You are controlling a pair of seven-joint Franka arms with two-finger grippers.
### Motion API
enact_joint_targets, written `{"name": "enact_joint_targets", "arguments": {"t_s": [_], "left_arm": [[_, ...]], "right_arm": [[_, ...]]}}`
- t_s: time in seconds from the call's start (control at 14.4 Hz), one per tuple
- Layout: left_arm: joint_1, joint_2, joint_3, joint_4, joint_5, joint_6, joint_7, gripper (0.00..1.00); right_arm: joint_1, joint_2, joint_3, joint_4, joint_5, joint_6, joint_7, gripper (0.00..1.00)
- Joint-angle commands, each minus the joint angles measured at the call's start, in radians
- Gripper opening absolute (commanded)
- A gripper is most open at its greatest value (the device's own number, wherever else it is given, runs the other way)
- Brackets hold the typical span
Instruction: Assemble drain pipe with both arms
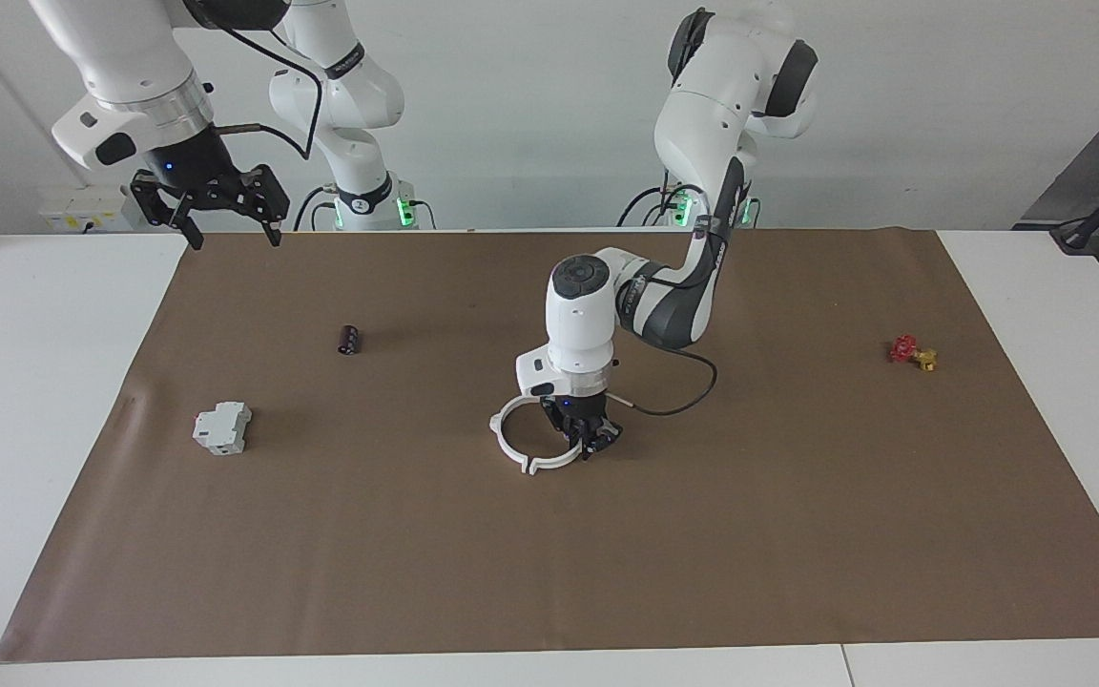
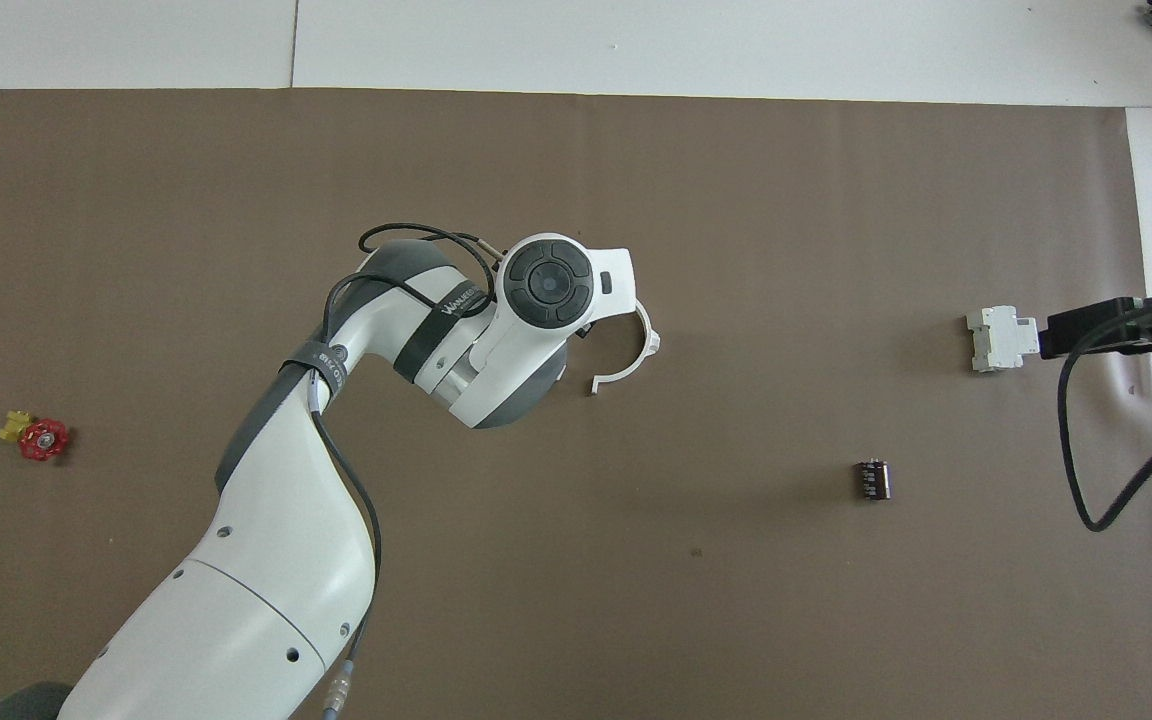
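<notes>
Where mat centre lies: drain pipe (image 1: 523, 444) ring, clenched in left pincer (image 1: 586, 445); right pincer (image 1: 222, 224) released.

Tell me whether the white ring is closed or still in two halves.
Not closed: the white ring has a gap between the ends of its two halves; the left gripper, shut on it, hides one seam.

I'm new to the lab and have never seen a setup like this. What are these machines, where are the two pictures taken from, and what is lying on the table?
Two white jointed robot arms work at a table covered with a brown paper mat. One picture faces them from across the table; the other looks steeply down from above their end. The left gripper is down at mid-table, shut on the thin white plastic ring. The right gripper waits open, raised over its end of the table. Also on the mat: a grey-white blocky box, a small black cylinder, and a small red-and-yellow part.
</notes>
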Motion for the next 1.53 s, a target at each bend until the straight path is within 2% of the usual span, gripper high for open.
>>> {"name": "enact_joint_targets", "arguments": {"t_s": [0.0, 0.35, 0.49, 0.62, 0.69, 0.97, 1.25, 1.46], "left_arm": [[-0.024, 0.025, 0.011, 0.013, 0.009, -0.034, -0.023, 0.11], [-0.027, 0.027, 0.009, 0.010, 0.008, -0.022, -0.046, 0.17], [-0.027, 0.027, 0.009, 0.005, 0.008, -0.016, -0.048, 0.32], [-0.027, 0.027, 0.009, 0.004, 0.008, -0.010, -0.068, 0.64], [-0.027, 0.027, 0.009, 0.002, 0.008, 0.001, -0.071, 0.76], [-0.030, 0.025, 0.009, 0.001, 0.008, -0.007, -0.072, 0.77], [-0.039, 0.013, 0.009, 0.002, -0.009, -0.068, -0.101, 0.80], [-0.038, -0.002, 0.008, -0.004, -0.062, -0.080, -0.117, 0.85]], "right_arm": [[-0.005, -0.002, 0.002, -0.002, 0.024, -0.009, 0.010, 1.00], [-0.005, -0.001, 0.002, -0.002, 0.024, -0.009, 0.010, 1.00], [-0.005, -0.001, 0.002, -0.002, 0.024, -0.007, 0.010, 1.00], [-0.005, -0.001, 0.002, -0.002, 0.024, -0.007, 0.010, 1.00], [-0.005, -0.001, 0.002, -0.002, 0.024, -0.007, 0.010, 1.00], [-0.005, 0.001, 0.002, -0.002, 0.024, -0.005, 0.010, 1.00], [-0.005, 0.001, 0.002, -0.002, 0.024, -0.005, 0.010, 1.00], [-0.005, 0.001, 0.002, -0.002, 0.024, -0.007, 0.008, 1.00]]}}
